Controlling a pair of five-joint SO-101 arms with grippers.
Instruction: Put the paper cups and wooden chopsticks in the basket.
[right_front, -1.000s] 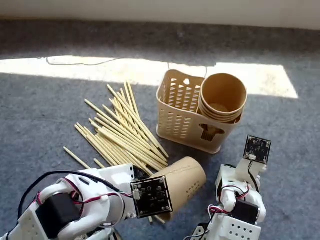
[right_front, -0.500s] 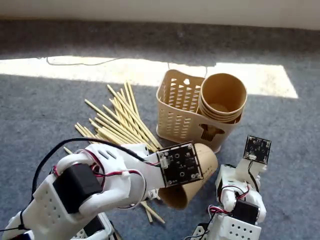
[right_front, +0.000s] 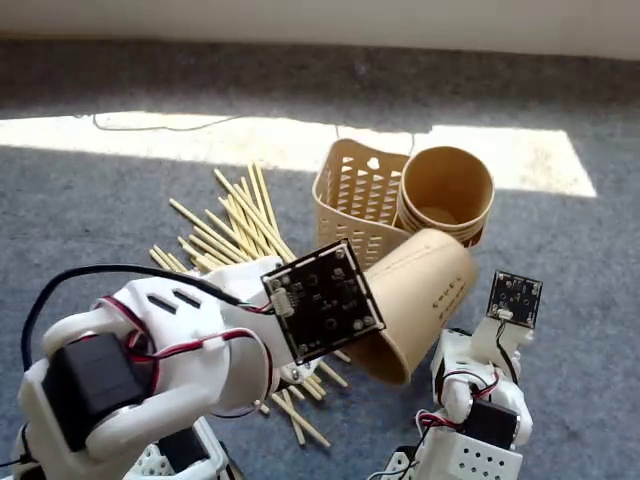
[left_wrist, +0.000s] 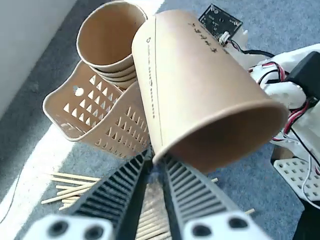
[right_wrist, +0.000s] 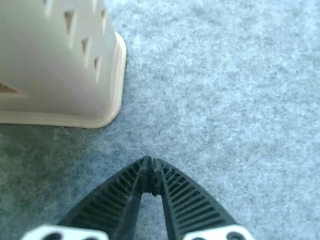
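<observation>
My left gripper (left_wrist: 154, 164) is shut on the rim of a brown paper cup (left_wrist: 200, 95). It holds the cup tilted in the air, mouth toward the wrist, just in front of the beige basket (right_front: 350, 195). In the high view this cup (right_front: 420, 295) hangs over the basket's near corner. A stack of paper cups (right_front: 447, 195) stands in the basket's right end. Wooden chopsticks (right_front: 228, 245) lie scattered on the carpet left of the basket, partly hidden under the left arm. My right gripper (right_wrist: 150, 172) is shut with nothing in it, low over the carpet near the basket's corner (right_wrist: 65, 75).
Grey carpet covers the floor, with a sunlit band behind the basket. The right arm (right_front: 485, 395) sits close to the held cup's right side. A thin cable (right_front: 150, 125) lies far back on the left. Open carpet spreads to the right of the basket.
The left arm has lifted the paper cup off the carpet and carried it up and right toward the basket. The right arm has not moved.
</observation>
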